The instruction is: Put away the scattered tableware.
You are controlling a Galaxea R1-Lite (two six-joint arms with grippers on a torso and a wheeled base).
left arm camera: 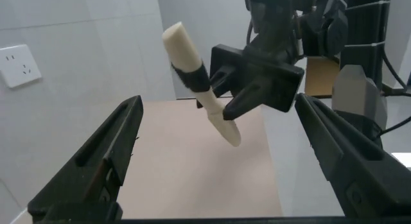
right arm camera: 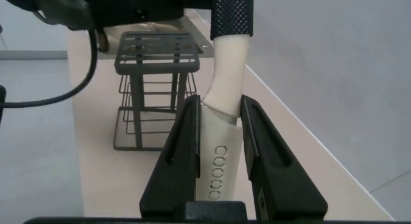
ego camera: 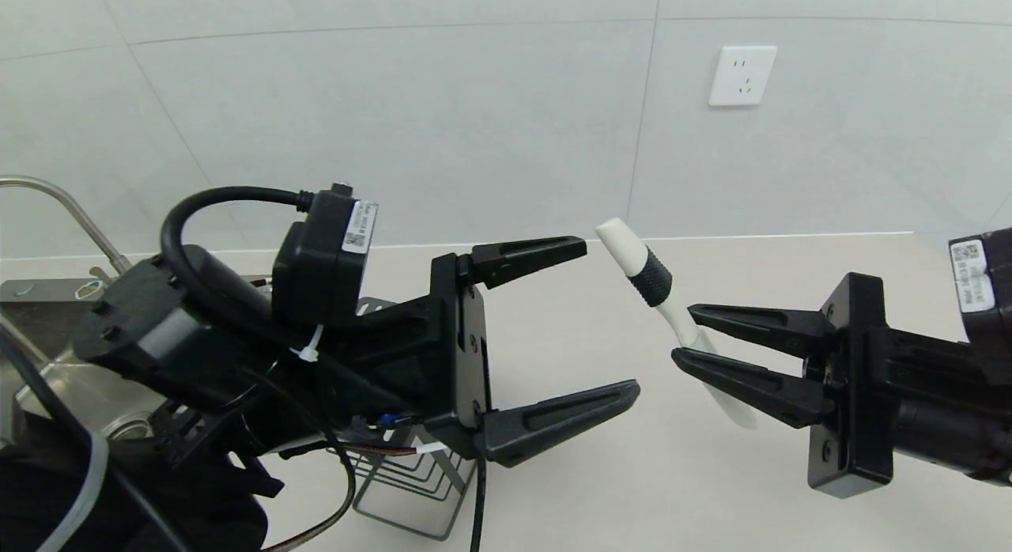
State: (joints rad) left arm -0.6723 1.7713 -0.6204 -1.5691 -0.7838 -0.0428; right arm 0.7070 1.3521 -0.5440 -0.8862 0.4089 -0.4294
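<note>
My right gripper is shut on a white utensil with a black knurled band, held tilted in the air above the beige counter. The jaws clamp its flat lower part, and the banded handle sticks out past the fingertips. My left gripper hangs open and empty just left of the utensil, apart from it. From the left wrist I see the utensil in the right gripper between my own wide-spread fingers. A dark wire utensil rack stands on the counter below the left arm.
A steel sink with a faucet lies at the far left. The tiled wall with a white socket runs behind the counter. The wire rack stands near the front edge of the counter.
</note>
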